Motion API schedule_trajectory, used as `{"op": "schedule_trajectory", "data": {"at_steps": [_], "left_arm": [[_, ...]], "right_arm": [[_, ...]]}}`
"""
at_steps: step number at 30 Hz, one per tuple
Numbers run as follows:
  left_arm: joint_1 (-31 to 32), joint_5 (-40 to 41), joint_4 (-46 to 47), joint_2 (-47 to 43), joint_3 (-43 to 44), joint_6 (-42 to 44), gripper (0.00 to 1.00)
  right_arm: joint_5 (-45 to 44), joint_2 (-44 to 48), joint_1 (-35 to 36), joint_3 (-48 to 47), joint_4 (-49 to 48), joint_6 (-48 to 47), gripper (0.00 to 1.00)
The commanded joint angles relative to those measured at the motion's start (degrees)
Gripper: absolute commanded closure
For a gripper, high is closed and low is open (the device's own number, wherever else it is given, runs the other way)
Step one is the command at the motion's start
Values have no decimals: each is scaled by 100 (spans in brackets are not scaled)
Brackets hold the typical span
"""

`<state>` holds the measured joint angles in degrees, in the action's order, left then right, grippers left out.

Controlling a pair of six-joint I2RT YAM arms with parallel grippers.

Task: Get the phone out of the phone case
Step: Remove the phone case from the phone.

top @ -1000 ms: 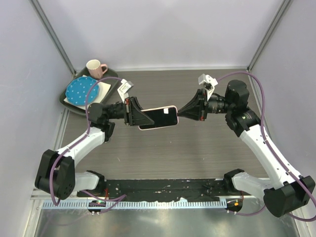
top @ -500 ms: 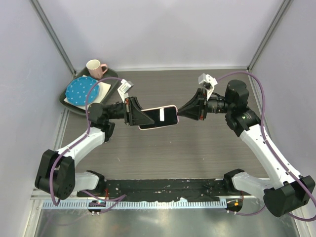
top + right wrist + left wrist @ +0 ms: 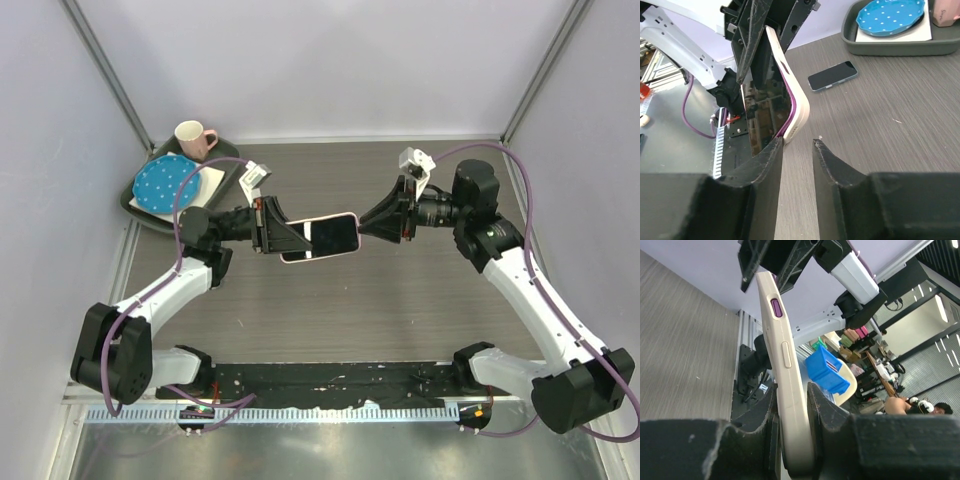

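Mid-frame, the left claw (image 3: 292, 240) clamps the cream phone case (image 3: 785, 380), phone (image 3: 335, 234) inside; the right claw (image 3: 797, 145) stands slightly parted at the other end, gripping nothing.

Tray (image 3: 132, 197) w/ mug (image 3: 193, 138) blocks far-left corner, phone (image 3: 335, 233) hangs mid-table — elsewhere passable.

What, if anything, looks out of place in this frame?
A spare dark phone lies flat on the table near the tray, beyond the phone case the left gripper holds up. Only the right wrist view shows it; nothing else stands out.
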<state>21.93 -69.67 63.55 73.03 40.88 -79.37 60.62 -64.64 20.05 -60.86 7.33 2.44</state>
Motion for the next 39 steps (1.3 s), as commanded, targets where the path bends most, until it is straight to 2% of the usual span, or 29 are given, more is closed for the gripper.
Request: {"op": "schedule_trajectory", "data": {"at_steps": [1,3,6,10,11,12,15,16,18,19,20,24,39], "left_arm": [[522,-90,2496,-360,491,-150,100],[522,-205,2408,-343,456,9,100],[540,-372,2189,-316,412,369,100],[540,-504,1854,-281,359,712,100],[557,-539,1837,-281,359,800,100],[566,-556,1802,-281,368,835,100],[593,-653,1679,-246,377,959,100],[601,-662,1635,-220,368,994,100],[628,-679,1538,-193,368,1090,100],[645,-688,1512,-184,359,1125,100],[646,-697,1477,-150,350,1169,100],[663,-758,1275,-44,306,1398,100],[883,-882,1010,141,341,1548,100]], "right_arm": [[-386,-427,192,320,-196,-87,61],[61,-348,201,399,-407,89,55],[519,-295,192,505,-705,414,53],[1135,-224,192,969,-2048,1511,53],[1171,-198,192,1093,-2861,1810,53],[1197,-163,192,1190,-3243,2396,53],[1321,-119,244,1489,-4597,3147,63],[1303,-110,253,1594,-4870,3532,74],[1277,-110,253,1682,-5784,3920,79],[1259,-136,253,1796,-6179,4479,86],[1190,-145,253,1867,-7166,4781,87],[1128,-400,253,2008,-9483,6380,92],[1277,-320,877,1885,-9962,6542,98]]}}
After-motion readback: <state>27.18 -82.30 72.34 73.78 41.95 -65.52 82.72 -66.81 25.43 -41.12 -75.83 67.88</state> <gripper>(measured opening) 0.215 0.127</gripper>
